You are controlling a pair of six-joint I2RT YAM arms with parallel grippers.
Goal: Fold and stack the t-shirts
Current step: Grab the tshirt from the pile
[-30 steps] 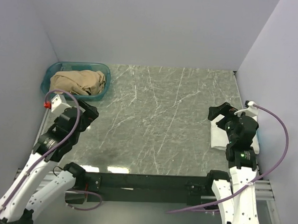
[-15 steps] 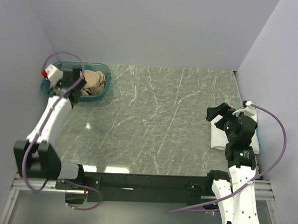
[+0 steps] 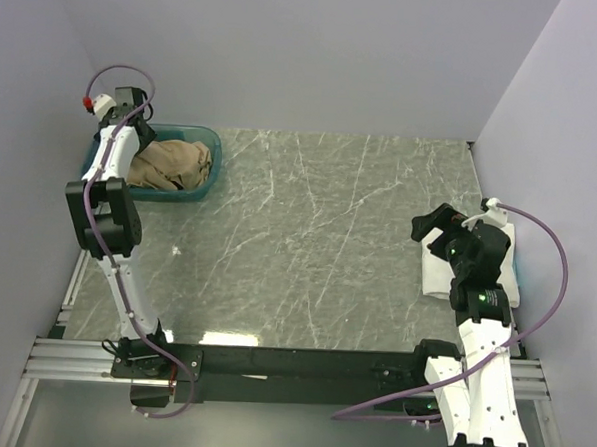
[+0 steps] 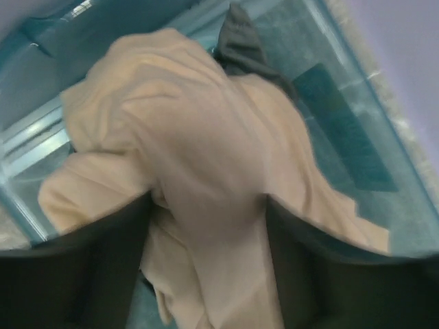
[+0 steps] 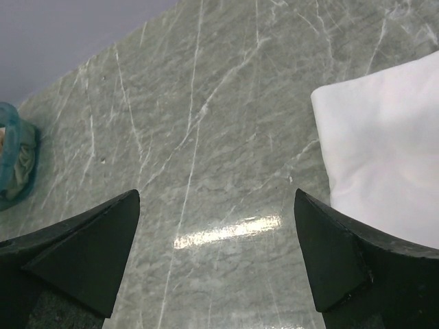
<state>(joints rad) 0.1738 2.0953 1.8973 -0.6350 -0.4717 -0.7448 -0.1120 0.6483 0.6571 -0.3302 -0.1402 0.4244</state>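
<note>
One white t-shirt (image 3: 438, 276) lay folded flat at the right edge of the tabletop (image 3: 308, 234), partly under the right arm, so at least one piece of the work seemed done. The tan t-shirt (image 4: 199, 151) was crumpled in a heap inside the teal tub (image 3: 211, 144) at the far left corner, and a dark cloth (image 4: 243, 44), probably another shirt, showed a little behind it; neither was folded. The left gripper (image 4: 206, 205) hung just above the tan heap, its jaws apart with cloth rising between them, and nothing was clamped. The right gripper (image 5: 216, 205) hovered over bare tabletop just beside the white t-shirt, its jaws wide apart and holding nothing. By my judgement the task was in its early part: the tan t-shirt had to be taken out, spread, folded and laid on the white one, and then the dark cloth the same way. Whether more shirts lay under the heap could not be seen.
</note>
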